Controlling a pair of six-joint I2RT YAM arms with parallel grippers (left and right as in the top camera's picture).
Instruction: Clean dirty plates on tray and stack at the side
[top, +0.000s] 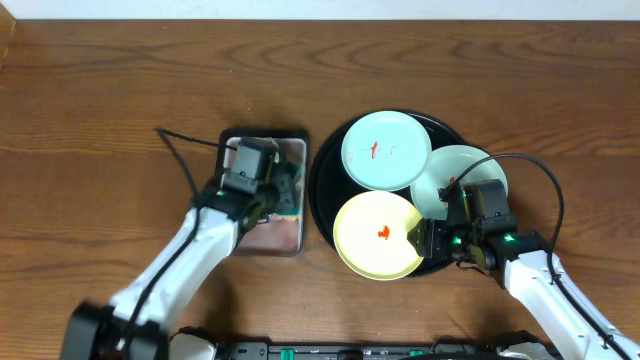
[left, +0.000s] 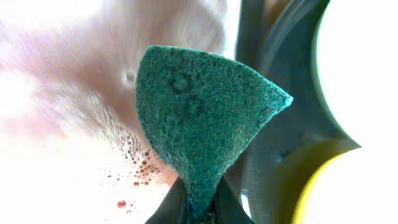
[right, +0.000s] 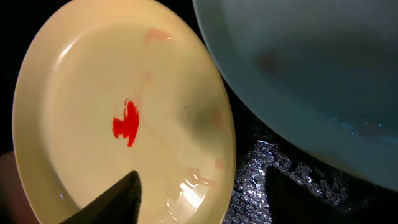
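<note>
The black tray (top: 322, 195) holds all three plates. A mint plate (top: 385, 150) with red smears lies at the back, a second mint plate (top: 458, 172) at the right, and the yellow plate (top: 372, 235) with a red spot (right: 126, 121) at the front. My right gripper (top: 425, 236) is open, its fingers (right: 205, 199) astride the yellow plate's (right: 124, 93) right rim, beside the mint plate (right: 311, 68). My left gripper (top: 284, 195) is shut on the teal sponge (left: 199, 124) over the grey metal tray (top: 285, 240).
The grey metal tray (left: 62, 124) is wet with pinkish water and red droplets. It stands just left of the black tray's rim (left: 273, 155). A black cable (top: 185, 145) loops from my left arm above the wooden table left of the grey tray.
</note>
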